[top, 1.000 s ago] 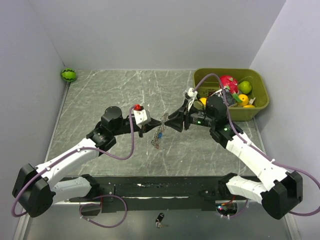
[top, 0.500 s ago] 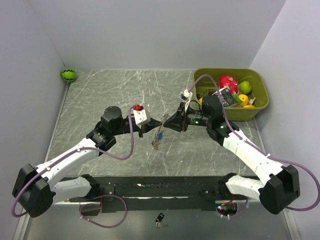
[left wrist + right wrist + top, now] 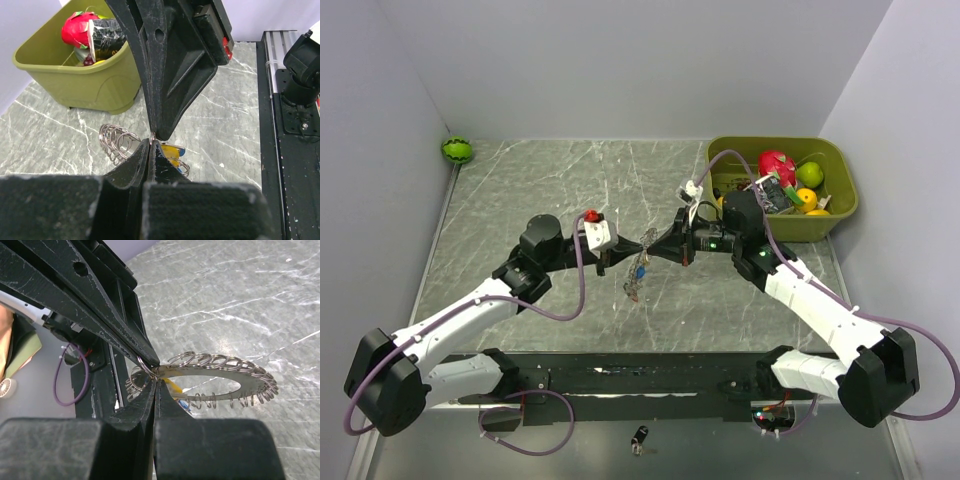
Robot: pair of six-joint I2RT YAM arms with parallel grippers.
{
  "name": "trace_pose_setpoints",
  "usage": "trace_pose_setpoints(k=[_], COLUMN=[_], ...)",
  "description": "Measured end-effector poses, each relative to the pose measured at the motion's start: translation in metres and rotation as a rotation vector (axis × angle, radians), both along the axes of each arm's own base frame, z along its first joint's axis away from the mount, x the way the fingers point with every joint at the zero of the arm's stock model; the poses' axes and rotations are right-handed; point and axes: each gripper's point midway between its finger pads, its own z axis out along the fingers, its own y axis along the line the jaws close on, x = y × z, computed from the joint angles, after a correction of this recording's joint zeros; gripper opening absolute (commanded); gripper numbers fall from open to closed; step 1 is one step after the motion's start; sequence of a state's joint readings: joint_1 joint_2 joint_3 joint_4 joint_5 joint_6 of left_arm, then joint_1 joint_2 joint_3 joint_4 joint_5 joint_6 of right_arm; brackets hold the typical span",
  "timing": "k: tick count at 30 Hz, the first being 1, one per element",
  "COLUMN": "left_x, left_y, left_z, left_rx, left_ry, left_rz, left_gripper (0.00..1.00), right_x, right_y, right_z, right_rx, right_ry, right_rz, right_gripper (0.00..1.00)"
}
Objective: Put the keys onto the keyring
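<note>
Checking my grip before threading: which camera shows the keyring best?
Right wrist: the keyring shows nearly whole, its looped edge and open centre clear. Left wrist catches only a few edge loops; top external shows it tiny and indistinct.

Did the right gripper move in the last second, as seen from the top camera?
Yes. The right gripper moved slightly down, and its jaws closed on the keyring.

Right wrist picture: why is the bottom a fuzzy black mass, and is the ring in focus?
Right wrist view: the fingers of the right gripper sit close to the lens and blur; the keyring beyond is fairly sharp, glinting. Top external view: evenly lit, soft shadows, ring tiny.
</note>
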State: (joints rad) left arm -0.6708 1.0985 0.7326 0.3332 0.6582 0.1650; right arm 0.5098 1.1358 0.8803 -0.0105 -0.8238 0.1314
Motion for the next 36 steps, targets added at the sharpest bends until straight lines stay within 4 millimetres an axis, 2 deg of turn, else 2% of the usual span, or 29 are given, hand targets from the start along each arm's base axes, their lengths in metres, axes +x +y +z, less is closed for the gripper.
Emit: trace_pose_setpoints(k=[17, 20, 22, 25, 29, 32, 36], left_x=[-0.013, -0.015, -0.017, -0.018, -0.020, -0.022, -0.024], left_y=[0.004, 0.004, 0.004, 0.003, 0.003, 0.004, 0.005], left_z=[0.002, 0.002, 0.002, 0.004, 0.009, 0.013, 0.017], left_rx=[-0.055, -0.073, -0.083, -0.092, -0.106, -0.113, -0.119], left_ry=[0.009, 0.010, 0.015, 0.012, -0.007, -0.021, -0.031], left_rz=[-0.042, -0.056, -0.063, -0.071, -0.083, -0.088, -0.090], left_gripper=[0.01, 0.01, 0.01, 0.01, 0.01, 0.01, 0.01], right_x=[-0.010, -0.012, -0.014, -0.015, -0.019, -0.025, -0.033], right_y=[0.006, 0.007, 0.008, 0.007, 0.002, -0.005, -0.014], right_z=[-0.005, -0.005, -0.005, -0.004, -0.010, -0.012, 0.001], right_rx=[0.011, 0.015, 0.017, 0.020, 0.013, 0.011, 0.034], right_ry=[-0.003, -0.007, -0.008, -0.021, -0.051, -0.086, -0.187], right_rz=[0.102, 0.123, 0.136, 0.146, 0.131, 0.106, 0.084], right_gripper=[0.00, 0.03, 0.08, 0.21, 0.42, 0.52, 0.59])
